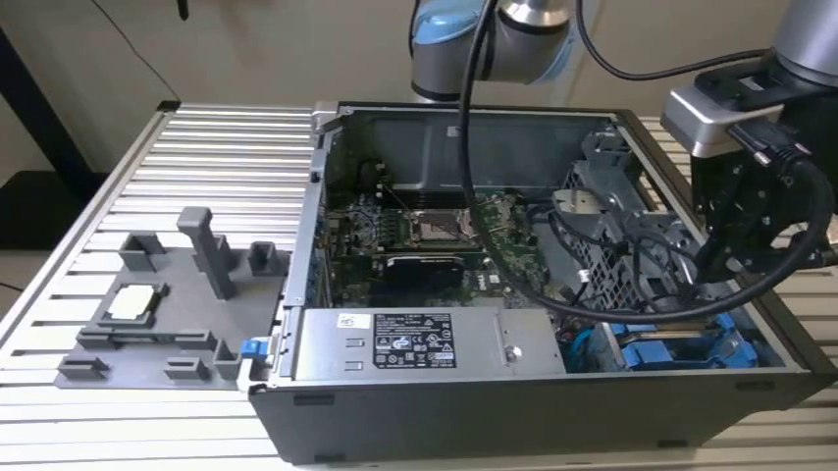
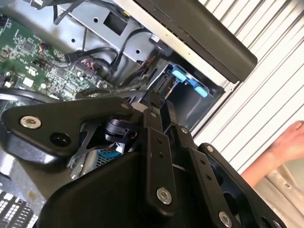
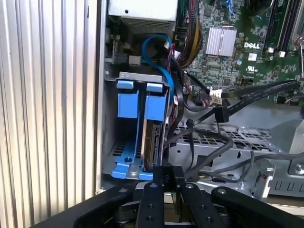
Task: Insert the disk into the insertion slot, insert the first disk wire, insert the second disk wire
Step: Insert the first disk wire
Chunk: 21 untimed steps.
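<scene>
The disk [image 3: 153, 142], silver-beige and seen edge-on, stands in the insertion slot [image 3: 126, 102], a grey bay with bright blue fittings in the case's corner. My gripper [image 3: 168, 173] sits at the disk's outer end, its black fingers [image 3: 159, 176] closed on a black wire's plug. In the exterior view the gripper [image 1: 727, 265] hangs over the blue bay [image 1: 681, 348] at the case's near corner on the exterior view's right. Loose black wires with a white plug [image 3: 216, 96] and a black plug [image 3: 221, 114] lie beside the bay. The second wrist view shows the slot's blue fitting [image 2: 190, 81] past the gripper's linkage.
A perforated grey cage [image 3: 213, 142] lies next to the bay under cables. The grey stickered box [image 1: 412, 343] fills the case's front, with the motherboard [image 1: 433, 231] behind it. A grey fixture [image 1: 171, 314] sits on the slatted table. A person's hand [image 2: 289, 142] is near the case.
</scene>
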{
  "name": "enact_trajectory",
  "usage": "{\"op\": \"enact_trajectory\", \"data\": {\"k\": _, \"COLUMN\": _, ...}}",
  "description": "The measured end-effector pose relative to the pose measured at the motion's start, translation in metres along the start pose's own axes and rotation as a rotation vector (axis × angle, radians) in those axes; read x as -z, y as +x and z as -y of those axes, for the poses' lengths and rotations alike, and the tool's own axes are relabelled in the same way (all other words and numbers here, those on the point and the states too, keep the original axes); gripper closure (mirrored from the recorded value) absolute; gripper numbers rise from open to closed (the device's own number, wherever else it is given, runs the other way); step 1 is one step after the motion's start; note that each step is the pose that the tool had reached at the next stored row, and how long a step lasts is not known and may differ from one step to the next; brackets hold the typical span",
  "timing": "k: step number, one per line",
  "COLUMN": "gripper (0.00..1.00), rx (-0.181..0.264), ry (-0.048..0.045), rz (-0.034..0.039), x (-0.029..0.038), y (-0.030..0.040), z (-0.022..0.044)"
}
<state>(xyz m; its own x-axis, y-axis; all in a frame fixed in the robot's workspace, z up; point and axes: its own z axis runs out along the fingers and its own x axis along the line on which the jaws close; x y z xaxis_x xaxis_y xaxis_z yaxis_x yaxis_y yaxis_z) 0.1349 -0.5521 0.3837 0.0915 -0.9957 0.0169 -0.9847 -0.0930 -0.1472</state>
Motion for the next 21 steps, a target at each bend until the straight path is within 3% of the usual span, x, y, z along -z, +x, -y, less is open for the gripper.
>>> {"op": "enact_trajectory", "data": {"k": 3, "gripper": 0.81, "rx": 0.001, "ry": -0.0409, "rz": -0.0043, "x": -0.0013, "y": 0.0007, "z": 0.0073}}
{"op": "enact_trajectory", "data": {"k": 5, "gripper": 0.81, "rx": 0.002, "ry": -0.0556, "rz": -0.0036, "x": -0.0025, "y": 0.0010, "z": 0.0106}}
{"op": "enact_trajectory", "data": {"k": 8, "gripper": 0.81, "rx": -0.004, "ry": -0.0633, "rz": -0.0036, "x": -0.0050, "y": 0.0011, "z": 0.0117}}
{"op": "enact_trajectory", "data": {"k": 16, "gripper": 0.81, "rx": -0.051, "ry": -0.0691, "rz": -0.0086, "x": -0.0140, "y": 0.0010, "z": 0.0120}}
{"op": "enact_trajectory", "data": {"k": 21, "gripper": 0.81, "rx": -0.051, "ry": -0.0994, "rz": -0.0067, "x": -0.0184, "y": 0.0021, "z": 0.0229}}
